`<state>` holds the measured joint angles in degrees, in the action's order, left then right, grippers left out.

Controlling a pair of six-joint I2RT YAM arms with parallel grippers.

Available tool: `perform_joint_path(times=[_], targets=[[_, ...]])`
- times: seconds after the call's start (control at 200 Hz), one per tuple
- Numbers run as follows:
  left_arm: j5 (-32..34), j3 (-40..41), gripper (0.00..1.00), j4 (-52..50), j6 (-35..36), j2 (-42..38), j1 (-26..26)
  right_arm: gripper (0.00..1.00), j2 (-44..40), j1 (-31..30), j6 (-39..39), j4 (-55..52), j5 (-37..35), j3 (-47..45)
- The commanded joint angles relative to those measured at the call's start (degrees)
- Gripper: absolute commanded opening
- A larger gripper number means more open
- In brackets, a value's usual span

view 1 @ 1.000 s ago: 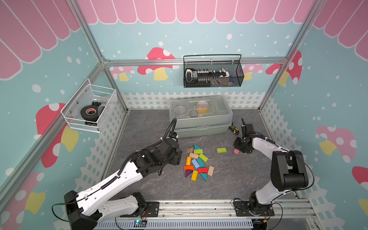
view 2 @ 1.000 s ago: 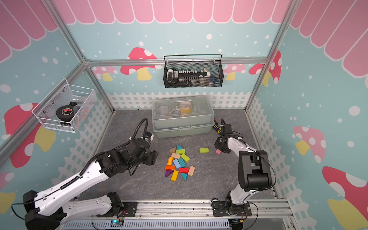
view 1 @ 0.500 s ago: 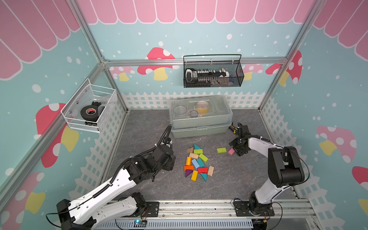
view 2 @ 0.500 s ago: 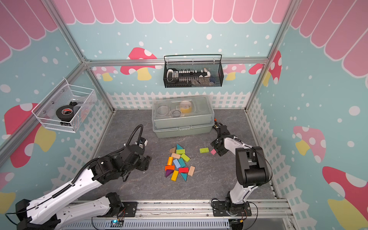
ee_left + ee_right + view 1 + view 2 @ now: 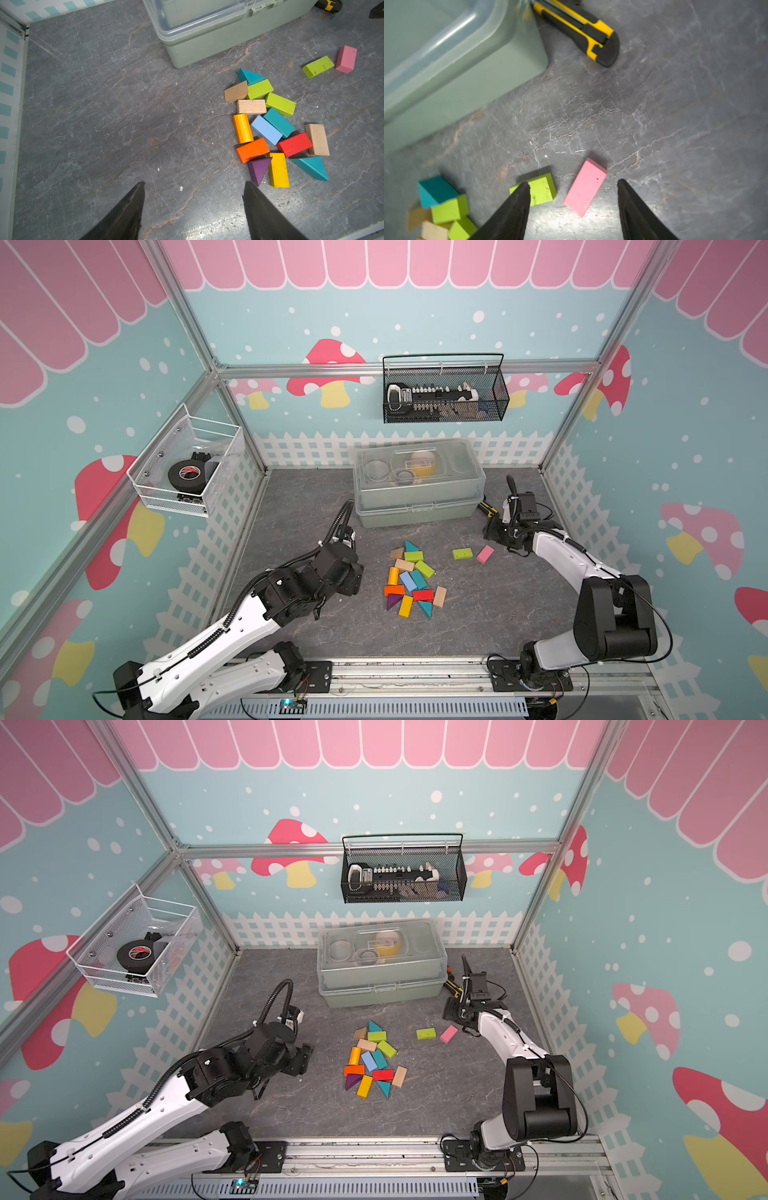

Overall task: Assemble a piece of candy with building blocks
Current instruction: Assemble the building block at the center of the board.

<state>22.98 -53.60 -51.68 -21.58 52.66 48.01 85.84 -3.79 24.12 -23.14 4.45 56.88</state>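
Beside the pile (image 5: 411, 576) you have only green block (image 5: 462, 553) and pink block (image 5: 485, 553) set out; left gripper (image 5: 194, 182) and right gripper (image 5: 573, 181) gape empty.

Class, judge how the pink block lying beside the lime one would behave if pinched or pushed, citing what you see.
The pink block looks like solid painted wood, so it probably stays rigid when pinched. Lying on a broad flat face, it should slide rather than roll or tip. Its smooth paint might slip slightly.

Grey slate tabletop (image 5: 498, 614) under building blocks (image 5: 408, 580), storage box (image 5: 417, 497), utility knife (image 5: 583, 29)
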Motion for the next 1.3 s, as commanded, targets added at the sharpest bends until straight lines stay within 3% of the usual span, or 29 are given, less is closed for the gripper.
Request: perform_joint_path(times=[0.0, 0.145, 0.215, 0.34, 0.4, 0.495, 0.63, 0.825, 0.986, 1.126, 1.296], targets=[[1.3, 0.4, 0.75, -1.2, 1.3, -0.6, -0.4, 0.68, 1.2, -0.2, -26.3, -5.2, 4.0, 3.7], [1.5, 0.4, 0.75, -1.3, 1.3, -1.1, -0.5, 0.67, -2.8, -1.0, -48.0, -2.9, 10.5, -0.2], [1.6, 0.6, 0.75, -1.2, 1.1, -1.6, -0.5, 0.67, -1.8, -1.1, -54.7, -3.1, 8.4, 0.1], [1.9, 0.6, 0.75, -1.2, 1.1, -1.8, -0.5, 0.66, 4.9, -2.0, -69.0, -15.9, 3.2, 7.5], [2.0, 0.6, 0.75, -1.2, 1.1, -1.5, -0.5, 0.67, 4.7, -3.2, -72.1, -14.9, 1.3, 7.0], [2.0, 0.5, 0.75, -1.2, 1.0, -1.2, -0.4, 0.69, 3.6, -3.4, -77.2, -14.4, 6.0, 5.8], [1.9, 0.7, 0.75, -1.0, 1.1, -1.3, -0.1, 0.70, 6.8, -5.3, -87.2, -19.1, 4.9, 6.4], [1.8, 0.8, 0.75, -0.9, 1.3, -2.4, 0.8, 0.71, 9.8, -5.9, -91.2, -19.9, -0.2, 9.7], [0.3, 0.9, 0.76, -0.7, 1.9, -3.8, 0.9, 0.72, 10.5, -5.8, -95.8, -25.2, -0.4, 15.5], [-0.6, 1.2, 0.76, -0.6, 1.9, -4.2, 1.0, 0.75, 11.5, -5.1, -99.4, -30.0, 5.5, 18.2], [-2.1, 1.2, 0.76, -0.5, 2.0, -5.3, 1.1, 0.74, 14.5, -5.1, -104.0, -28.5, 1.0, 17.2]])
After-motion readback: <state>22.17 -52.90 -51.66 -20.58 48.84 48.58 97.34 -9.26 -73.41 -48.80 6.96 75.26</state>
